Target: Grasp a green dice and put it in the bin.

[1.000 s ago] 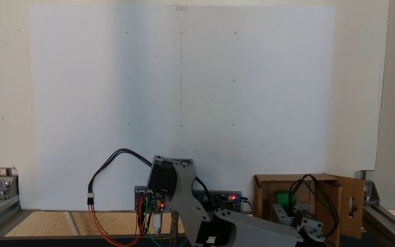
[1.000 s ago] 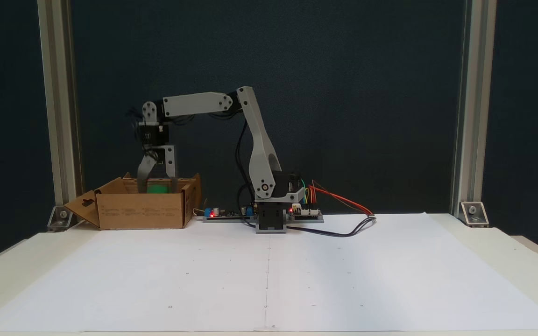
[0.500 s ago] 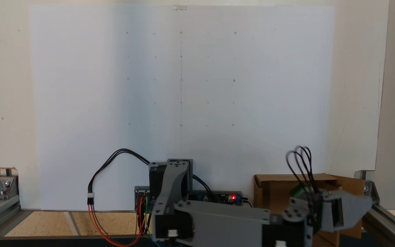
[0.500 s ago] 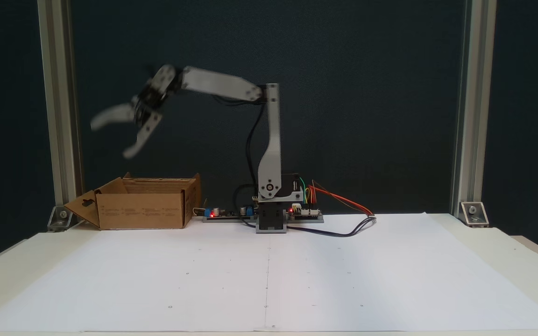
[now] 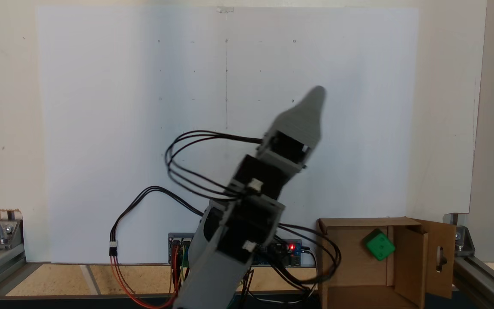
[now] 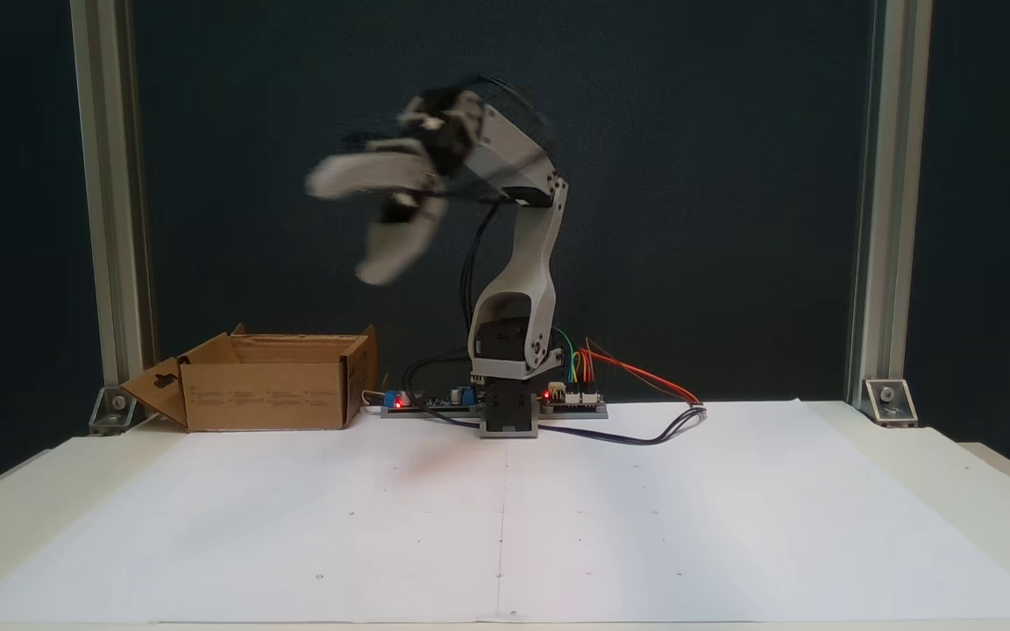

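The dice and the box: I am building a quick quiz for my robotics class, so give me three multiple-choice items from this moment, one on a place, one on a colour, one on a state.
1. Where is the dice?
A. On the white paper
B. Inside the box
C. Between the jaws

2. What colour is the dice?
A. Red
B. Blue
C. Green

3. How does the gripper stand?
A. Open, holding nothing
B. Shut on the dice
C. Resting on the table

Answers:
1 B: a fixed view shows the dice lying inside the box walls.
2 C: the cube is bright green against the brown cardboard.
3 A: a fixed view shows the two jaws spread apart high above the table, though blurred, with nothing between them.
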